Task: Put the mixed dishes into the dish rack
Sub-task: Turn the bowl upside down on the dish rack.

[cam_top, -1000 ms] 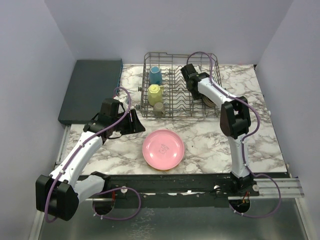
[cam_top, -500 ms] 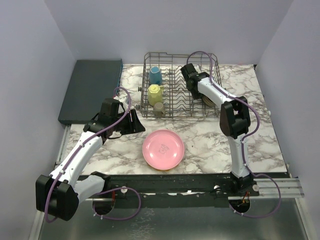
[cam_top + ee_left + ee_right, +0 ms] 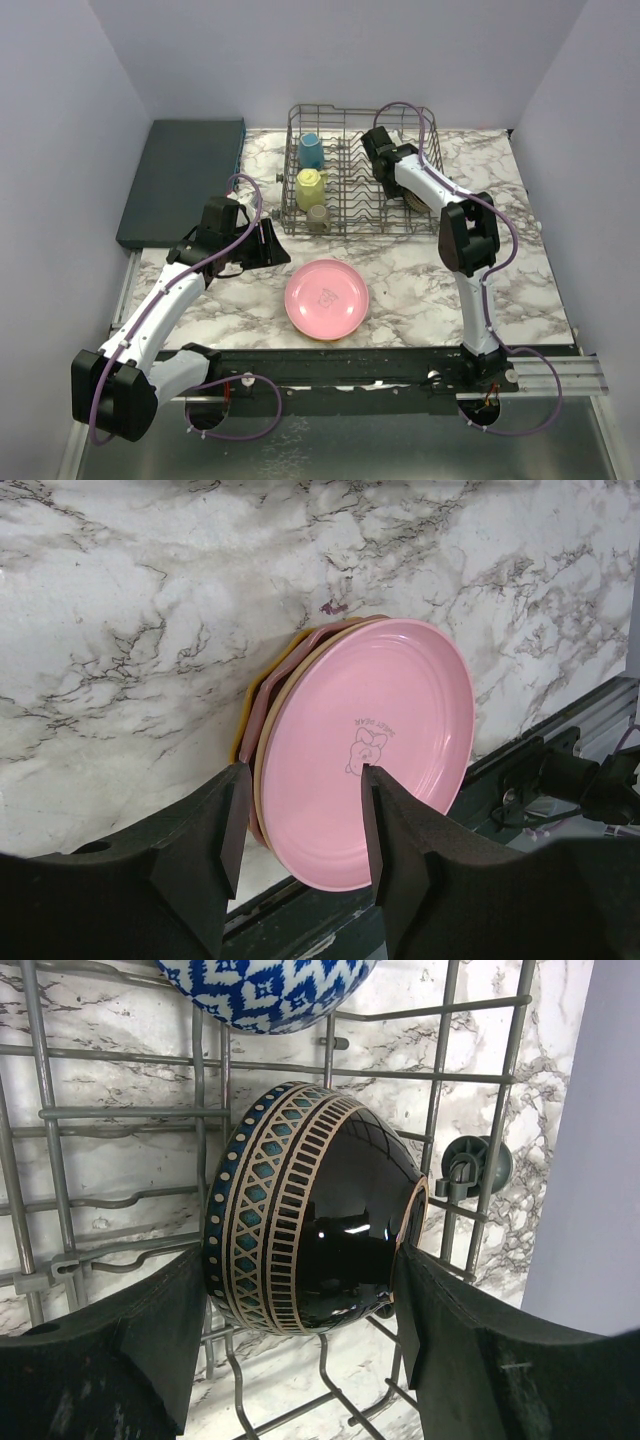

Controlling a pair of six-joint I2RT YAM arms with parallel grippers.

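The left gripper (image 3: 302, 780) hovers with fingers apart just left of the plate stack (image 3: 326, 298), which lies pink side up at the table's (image 3: 420, 280) near middle. Beyond it the dish rack (image 3: 352, 200) holds a blue mug (image 3: 311, 150), a yellow mug (image 3: 311, 187) and a grey-green mug (image 3: 317, 218) at its left. At the rack's right, the right gripper (image 3: 303, 1260) brackets a dark patterned bowl (image 3: 300, 1190); I cannot tell whether it grips.

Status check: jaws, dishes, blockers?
Left jaws open, short of the pink plate. Right jaws clamped on the dark patterned bowl, seated in the dish rack. No obstruction seen.
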